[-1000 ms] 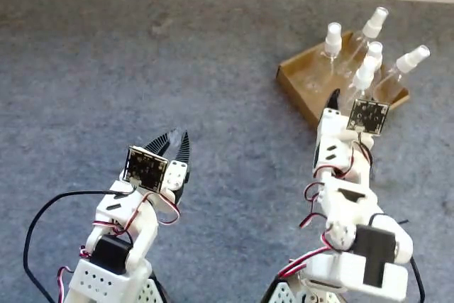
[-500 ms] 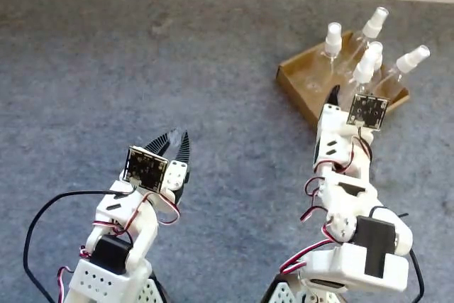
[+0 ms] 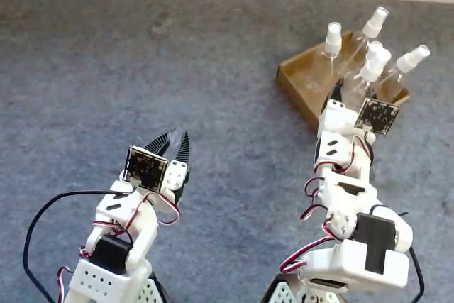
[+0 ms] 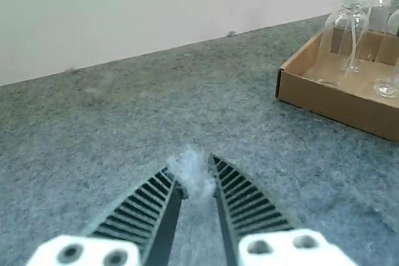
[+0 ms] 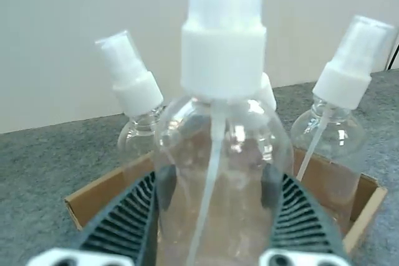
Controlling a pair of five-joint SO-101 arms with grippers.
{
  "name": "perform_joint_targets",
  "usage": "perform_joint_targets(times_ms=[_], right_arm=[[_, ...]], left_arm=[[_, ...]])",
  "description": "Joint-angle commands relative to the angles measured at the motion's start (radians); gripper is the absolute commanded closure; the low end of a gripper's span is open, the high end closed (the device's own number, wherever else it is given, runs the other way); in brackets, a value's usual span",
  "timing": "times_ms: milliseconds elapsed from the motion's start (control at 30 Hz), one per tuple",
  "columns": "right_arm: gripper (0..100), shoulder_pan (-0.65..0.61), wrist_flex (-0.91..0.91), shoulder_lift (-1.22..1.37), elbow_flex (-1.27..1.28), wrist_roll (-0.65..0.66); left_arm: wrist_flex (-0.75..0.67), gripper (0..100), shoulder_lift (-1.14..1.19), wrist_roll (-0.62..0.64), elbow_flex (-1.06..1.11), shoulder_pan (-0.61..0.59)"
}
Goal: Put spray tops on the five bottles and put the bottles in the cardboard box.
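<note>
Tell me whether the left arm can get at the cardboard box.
Likely yes, at a stretch: bare carpet lies between the left gripper and the cardboard box, though the right gripper holds a bottle there.

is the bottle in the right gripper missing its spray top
No, the bottle held in the right gripper has a white spray top fitted on its neck.

Standing bottles [image 3: 332,40] crowd the cardboard box [image 3: 292,83]; the grey mat [image 3: 142,62] to its left gives open passage.

Left hand [image 3: 175,141] slightly parted (low), right hand [image 3: 349,94] clamped, outstretched
</note>
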Motion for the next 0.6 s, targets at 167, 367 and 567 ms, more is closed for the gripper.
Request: perform_joint_targets(times_ms=[167,367,567], right_arm=[[85.4,0.025,-0.025,-0.01,-0.041,-0.009],[85.2,0.03,-0.025,-0.008,-0.039,-0.009],[84.9,0.028,-0.024,-0.008,-0.039,-0.009]], left_arm=[[0.006,100,-0.015,-0.006,0.018,-0.015],[0.006,100,-0.015,-0.006,0.018,-0.015],[0.006,100,-0.015,-0.006,0.018,-0.016]])
